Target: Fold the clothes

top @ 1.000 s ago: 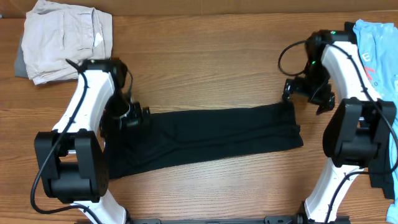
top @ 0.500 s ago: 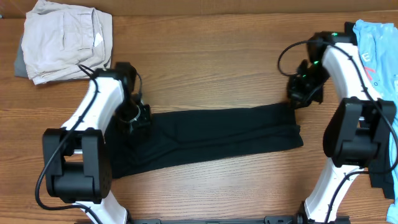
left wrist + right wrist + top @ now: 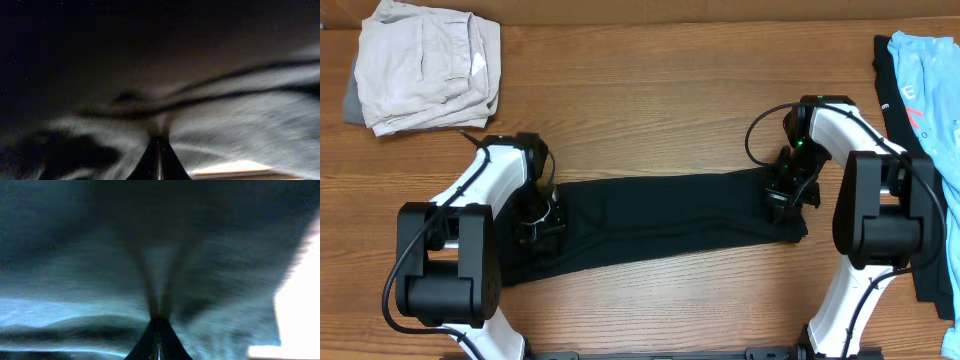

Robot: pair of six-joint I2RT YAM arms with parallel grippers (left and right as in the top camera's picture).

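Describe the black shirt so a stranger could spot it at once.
On the wooden table, look at the middle. The black shirt lies there as a long flat band, unlike the beige pile at the far left corner and the light-blue shirt at the right edge.

Evenly lit wood-grain table [image 3: 650, 100]

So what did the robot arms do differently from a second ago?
The left gripper and right gripper both slid back toward the robot's side, onto the two ends of the black T-shirt. There they shut their jaws and pinched the cloth. The T-shirt lies where it did, and the beige garment and light-blue shirt haven't moved.
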